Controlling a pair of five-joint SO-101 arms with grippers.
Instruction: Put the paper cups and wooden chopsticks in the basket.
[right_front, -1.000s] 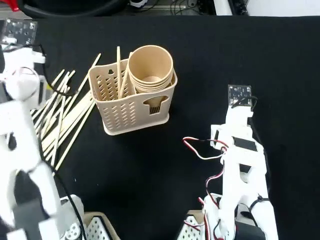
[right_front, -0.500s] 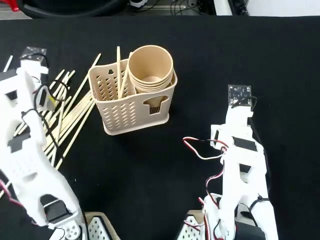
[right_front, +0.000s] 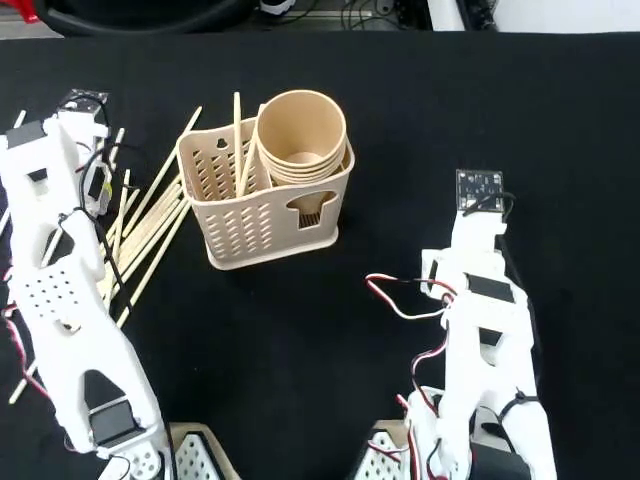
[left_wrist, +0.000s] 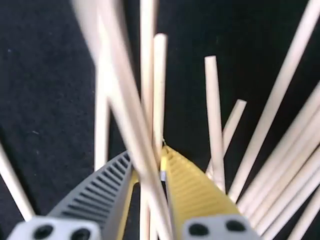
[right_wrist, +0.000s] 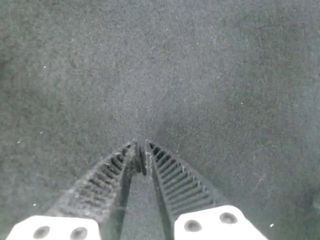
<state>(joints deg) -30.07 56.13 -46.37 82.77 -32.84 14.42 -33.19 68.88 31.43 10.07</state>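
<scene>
A beige slotted basket (right_front: 232, 232) stands upright at the table's middle left. A stack of paper cups (right_front: 301, 137) sits in its right half, and a few wooden chopsticks (right_front: 238, 135) stand in its left half. Several loose chopsticks (right_front: 150, 225) lie in a pile left of the basket. My left gripper (right_front: 100, 188) is down in that pile. In the left wrist view its jaws (left_wrist: 150, 156) are shut on a couple of chopsticks (left_wrist: 148, 95). My right gripper (right_front: 441, 260) rests shut with nothing in it over bare cloth (right_wrist: 140, 147), right of the basket.
The black cloth (right_front: 420, 110) covers the whole table. One stray chopstick (right_front: 22, 385) lies near the left edge beside the left arm's base. The right arm's white body (right_front: 485, 340) and loose wires (right_front: 400, 300) fill the lower right.
The left arm has swung in from the left edge over the chopstick pile, and its gripper has come down among the sticks. The pile has shifted a little. The right arm has kept still.
</scene>
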